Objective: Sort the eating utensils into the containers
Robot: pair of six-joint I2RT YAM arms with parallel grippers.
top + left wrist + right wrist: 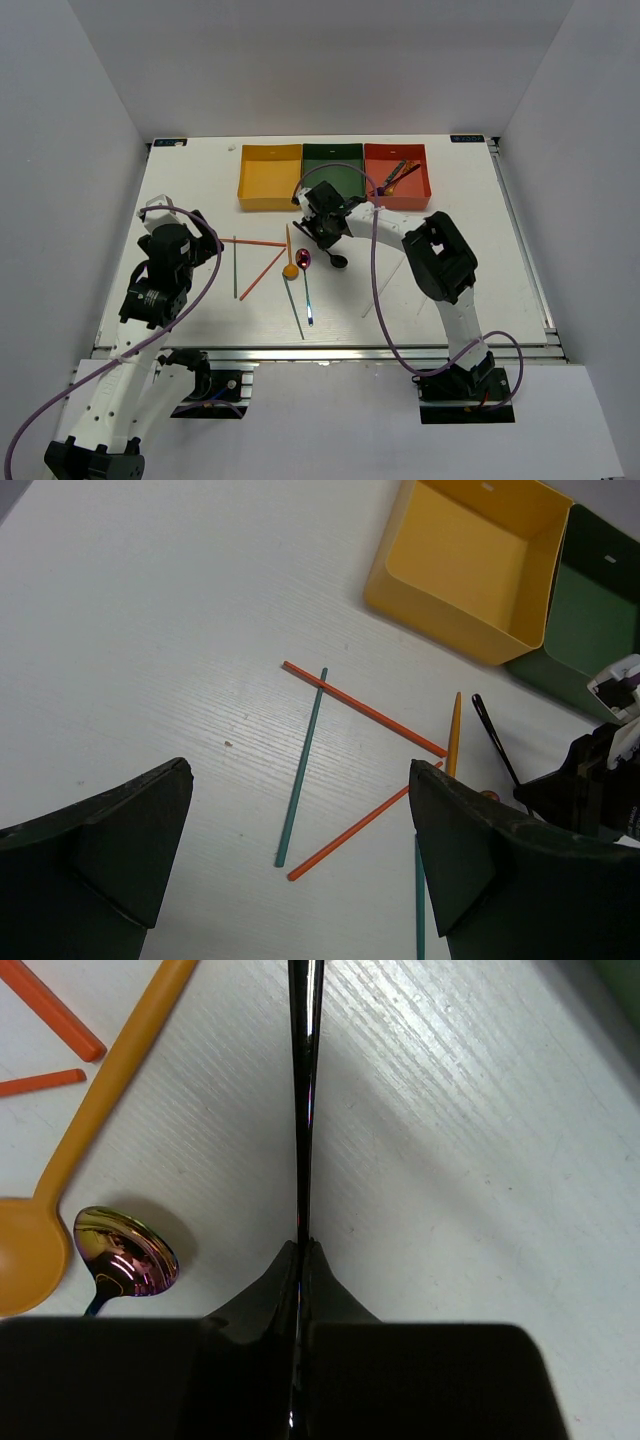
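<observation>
Three trays line the far edge of the table [460, 290]: the yellow tray [270, 180], green tray [333, 158] and red tray [372, 166], the red one holding a few pieces too small to name, perhaps forks. The right gripper [301, 1250] is clenched on the thin handle of the black spoon [338, 261], just beside the purple spoon [303, 259] and orange spoon [290, 270]. The left gripper [300, 772] hangs spread wide above the orange chopsticks [365, 709] and a grey-green chopstick [301, 768].
</observation>
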